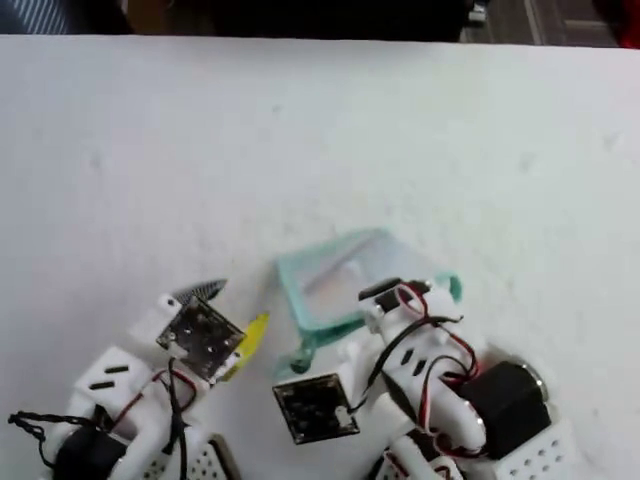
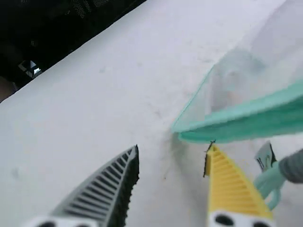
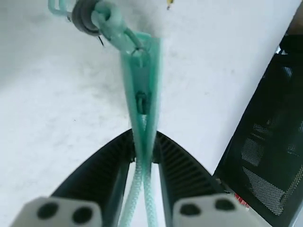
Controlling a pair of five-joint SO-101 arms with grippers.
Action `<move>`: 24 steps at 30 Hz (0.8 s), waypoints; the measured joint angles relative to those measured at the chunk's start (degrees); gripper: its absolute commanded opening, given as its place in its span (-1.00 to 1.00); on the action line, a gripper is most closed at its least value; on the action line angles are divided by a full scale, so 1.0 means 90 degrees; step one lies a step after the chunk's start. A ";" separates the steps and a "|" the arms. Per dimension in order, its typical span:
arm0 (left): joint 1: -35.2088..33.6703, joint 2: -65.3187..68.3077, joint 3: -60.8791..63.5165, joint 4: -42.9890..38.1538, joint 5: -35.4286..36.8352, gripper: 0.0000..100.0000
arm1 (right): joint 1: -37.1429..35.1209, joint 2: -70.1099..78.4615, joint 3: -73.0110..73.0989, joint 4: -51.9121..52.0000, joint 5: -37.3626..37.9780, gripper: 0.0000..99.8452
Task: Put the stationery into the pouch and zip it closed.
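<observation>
Pouch [image 1: 335, 280] contents blurred, indistinct

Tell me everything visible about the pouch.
The pouch is flat and translucent, apparently soft plastic, edged by a mint-green zip band. It rests on the white table close to both arms. The right gripper is shut on the zip band, just short of the slider; a green tab through a grey ring hangs off that end. The open left gripper sits beside one corner.
</observation>
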 measured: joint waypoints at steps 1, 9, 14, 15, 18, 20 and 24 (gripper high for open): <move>0.0010 0.0000 0.0000 0.0088 -0.0215 -0.50 | 0.0010 0.0000 -0.0107 0.0000 -0.0068 -0.97; 0.0440 0.0000 0.0000 0.0322 -0.1123 -0.50 | 0.0010 0.0000 -0.0498 0.0225 -0.0156 -0.97; 0.0996 0.0000 0.0000 0.0322 -0.1241 -0.50 | 0.0010 0.0000 -0.0498 0.0225 -0.0156 -0.97; 0.1045 0.0000 0.0000 0.0322 -0.1241 -0.50 | 0.0010 0.0000 -0.0498 0.0244 -0.0156 -0.97; 0.1074 0.0000 0.0010 0.0147 -0.1250 -0.50 | -0.0078 0.0000 -0.0498 0.0342 -0.0156 -0.97; 0.1074 0.0000 0.0039 -0.0078 -0.1250 -0.50 | -0.0147 0.0000 -0.0498 0.0352 -0.0156 -0.97; 0.1074 0.0000 0.0186 -0.0205 -0.1270 -0.50 | -0.0166 0.0000 -0.0498 0.0371 -0.0156 -0.97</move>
